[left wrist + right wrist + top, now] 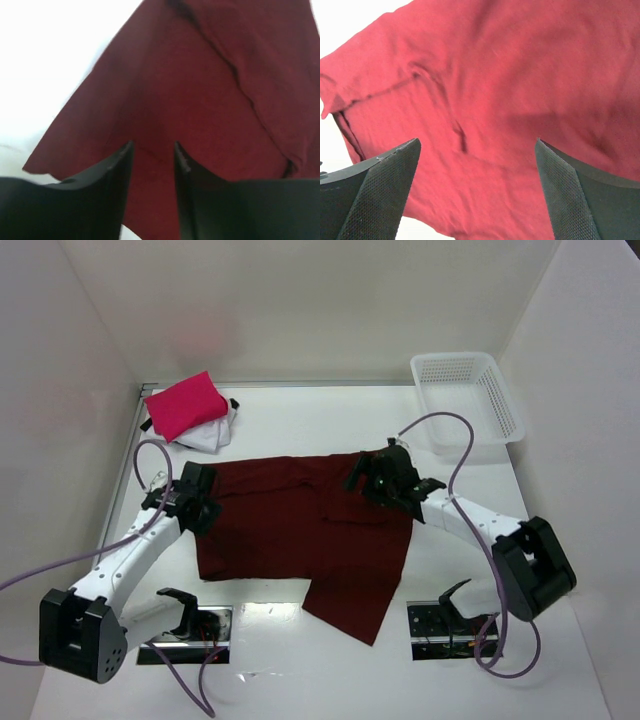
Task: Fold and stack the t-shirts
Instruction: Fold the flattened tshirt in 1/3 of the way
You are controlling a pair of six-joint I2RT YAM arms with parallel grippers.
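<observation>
In the top external view, a large dark maroon t-shirt (290, 530) is seen spread flat across the middle of the white counter (300, 420), with one sleeve trailing toward the near edge. A bright pink-red t-shirt (185, 405), folded to a small rectangle, is laid on a crumpled white t-shirt (212, 433) in the far left corner, well apart from the maroon one. A white mesh basket (455, 362) is placed at the far right corner. The left claw (205, 510) is positioned at the maroon shirt's left edge, and the right claw (365, 480) at its far right part, near the collar.

In the left wrist view, the left claw (153, 152) is shown with its fingers (112, 172) parted by a narrow gap only, and maroon cloth (200, 90) is seen through that gap. Nothing is seen to be clamped. A corner of the shirt is outlined against the bare counter (50, 50).

In the right wrist view, the right claw (477, 155) is held wide apart over the maroon cloth (520, 75), on which creases and a seam are visible. No fabric is gripped by its textured fingers (385, 185).
</observation>
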